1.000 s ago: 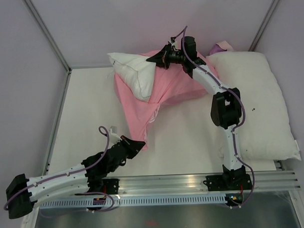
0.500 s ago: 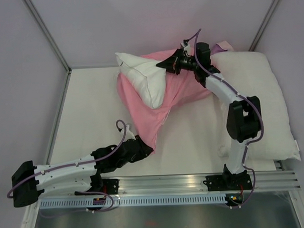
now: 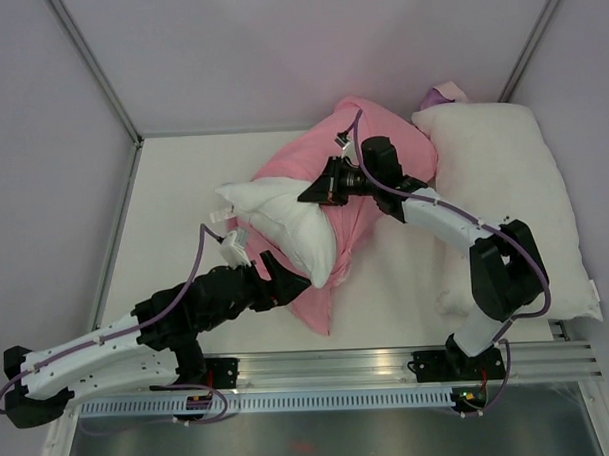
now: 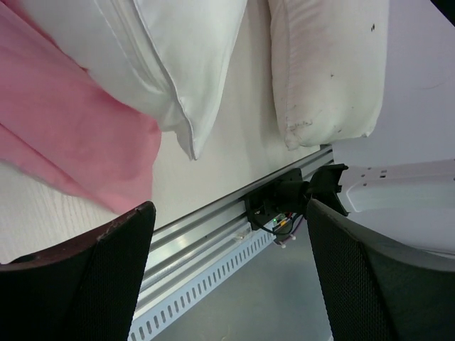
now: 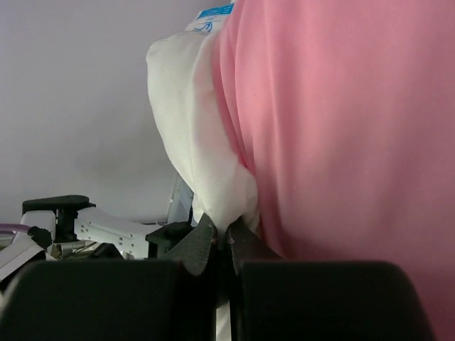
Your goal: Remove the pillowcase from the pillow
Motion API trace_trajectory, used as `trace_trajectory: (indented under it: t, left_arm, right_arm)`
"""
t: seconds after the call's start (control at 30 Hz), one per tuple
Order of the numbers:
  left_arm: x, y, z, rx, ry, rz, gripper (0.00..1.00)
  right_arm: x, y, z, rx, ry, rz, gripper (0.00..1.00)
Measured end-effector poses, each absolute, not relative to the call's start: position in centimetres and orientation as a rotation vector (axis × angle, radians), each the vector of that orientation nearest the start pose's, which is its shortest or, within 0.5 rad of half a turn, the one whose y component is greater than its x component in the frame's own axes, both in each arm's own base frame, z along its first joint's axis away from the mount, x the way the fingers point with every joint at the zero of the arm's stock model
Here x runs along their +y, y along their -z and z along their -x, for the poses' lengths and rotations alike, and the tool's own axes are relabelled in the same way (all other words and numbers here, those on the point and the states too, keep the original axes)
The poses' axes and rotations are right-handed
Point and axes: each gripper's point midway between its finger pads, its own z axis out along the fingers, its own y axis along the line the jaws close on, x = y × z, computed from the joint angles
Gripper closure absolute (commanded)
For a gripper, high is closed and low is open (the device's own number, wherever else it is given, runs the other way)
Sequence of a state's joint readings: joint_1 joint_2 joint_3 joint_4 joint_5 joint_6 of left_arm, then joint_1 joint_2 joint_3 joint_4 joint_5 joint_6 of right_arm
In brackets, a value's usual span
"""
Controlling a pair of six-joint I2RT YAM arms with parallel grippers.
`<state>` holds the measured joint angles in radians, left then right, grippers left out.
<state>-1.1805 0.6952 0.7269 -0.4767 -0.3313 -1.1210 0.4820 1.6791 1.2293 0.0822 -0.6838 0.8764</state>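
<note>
The pink pillowcase [image 3: 366,136] lies bunched across the middle of the table, and its lower end [image 3: 322,307] reaches toward the front. The white pillow [image 3: 279,224] sticks out of it to the left. My right gripper [image 3: 307,195] is shut on a fold of the pillow's white fabric [image 5: 195,135], its fingertips [image 5: 213,238] pinched together next to the pink pillowcase [image 5: 341,128]. My left gripper [image 3: 279,277] stands open just beside the pillowcase's lower part. In the left wrist view nothing is between the wide-apart fingers [image 4: 78,284]; the pillow [image 4: 163,57] and the pillowcase [image 4: 71,142] lie beyond them.
A second white pillow with small dark specks [image 3: 504,201] lies along the right side, also in the left wrist view [image 4: 334,64]. A purple item [image 3: 442,91] sits at the back behind it. An aluminium rail [image 3: 339,367] runs along the front edge. Walls enclose the table.
My left gripper has opened, let go of the pillowcase's lower corner and moved up beside the fabric. My right gripper has pulled the pillow from the back toward the front.
</note>
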Motion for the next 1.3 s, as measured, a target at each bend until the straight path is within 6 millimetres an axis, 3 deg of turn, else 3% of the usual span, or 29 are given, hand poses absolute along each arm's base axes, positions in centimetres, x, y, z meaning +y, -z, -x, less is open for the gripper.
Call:
trace_trajectory:
  t: [0.1,0.3,0.4,0.77,1.07,1.1,1.17,1.2,1.23,1.27,1.3]
  left_arm:
    - [-25.3,-22.1,-12.9,2.181,1.072,0.151,0.06]
    - [-26.8,-19.5,-13.6,2.246,0.979,0.111,0.0]
    - [-27.5,-18.7,-13.9,2.266,0.945,0.096,0.0]
    - [-30.8,-21.4,-16.1,2.183,1.009,0.063,0.0]
    - [-32.3,-19.5,-17.4,2.256,0.974,0.059,0.02]
    - [-32.4,-19.5,-17.5,2.26,0.971,0.06,0.05]
    - [-32.7,-19.4,-17.7,2.268,0.964,0.059,0.36]
    - [-32.7,-19.4,-18.0,2.271,0.955,0.056,0.54]
    - [-32.6,-19.2,-18.2,2.276,0.944,0.051,0.83]
    - [-32.4,-19.0,-18.4,2.282,0.929,0.048,0.97]
    - [-32.2,-18.9,-18.7,2.284,0.916,0.043,0.98]
  right_arm:
    - [33.0,-22.6,-33.8,2.197,-1.502,0.086,1.0]
    - [32.4,-26.2,-32.9,2.099,-1.5,0.115,1.0]
    - [32.6,-26.8,-32.4,2.084,-1.502,0.128,1.0]
    - [33.6,-25.9,-30.6,2.119,-1.494,0.14,1.0]
    - [33.4,-26.6,-29.5,2.124,-1.474,0.141,1.0]
    - [33.4,-26.6,-29.4,2.125,-1.472,0.142,1.0]
    - [33.3,-26.8,-29.4,2.123,-1.468,0.141,1.0]
    - [33.2,-26.8,-29.4,2.122,-1.465,0.138,1.0]
    - [33.1,-26.9,-29.3,2.12,-1.462,0.14,1.0]
    - [33.0,-27.0,-29.2,2.117,-1.456,0.142,0.98]
    - [32.8,-27.1,-29.0,2.118,-1.45,0.143,0.93]
